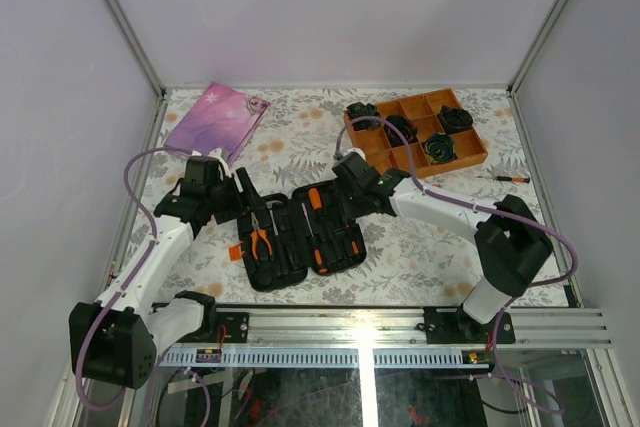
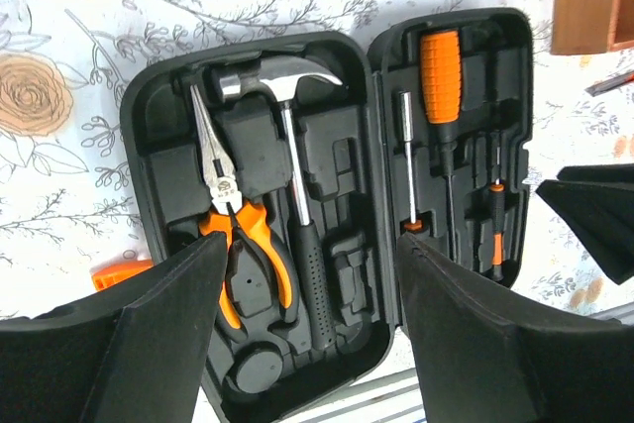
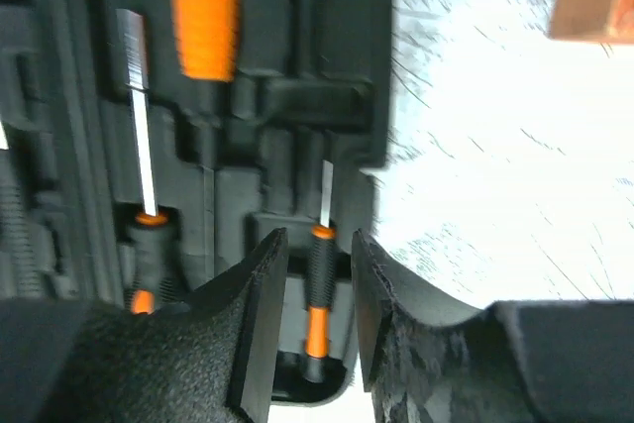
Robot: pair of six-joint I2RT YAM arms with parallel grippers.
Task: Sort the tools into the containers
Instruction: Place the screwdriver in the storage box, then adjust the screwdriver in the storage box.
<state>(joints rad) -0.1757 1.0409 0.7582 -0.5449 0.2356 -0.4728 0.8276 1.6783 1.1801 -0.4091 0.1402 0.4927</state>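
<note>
Tool case [image 1: 272, 277]: lies open and flat on the flowered counter [image 1: 300, 137], near the front edge, between the two arms. Keeps in its left half the pliers [image 2: 230, 220] and a hammer [image 2: 297, 146]. Keeps in its right half a big orange-handled screwdriver [image 2: 441, 71], a slim socket driver [image 2: 409, 160] and a thin driver [image 3: 317, 284].

Left hand [image 2: 315, 245]: hovers over the case with fingers wide apart, grips nothing.

Right hand [image 3: 317, 245]: hangs low over the right half, fingers a little apart on both sides of the thin driver. Small gap visible at each side. Thin driver seated in its slot.

Small screwdriver [image 1: 500, 178]: lies on the counter at the right, outside the case, just beside the orange tray [image 1: 468, 150].

Black bundles [image 1: 438, 150]: sit in the tray compartments.

Pink pouch [image 1: 215, 119]: lies flat at the far left corner.
</note>
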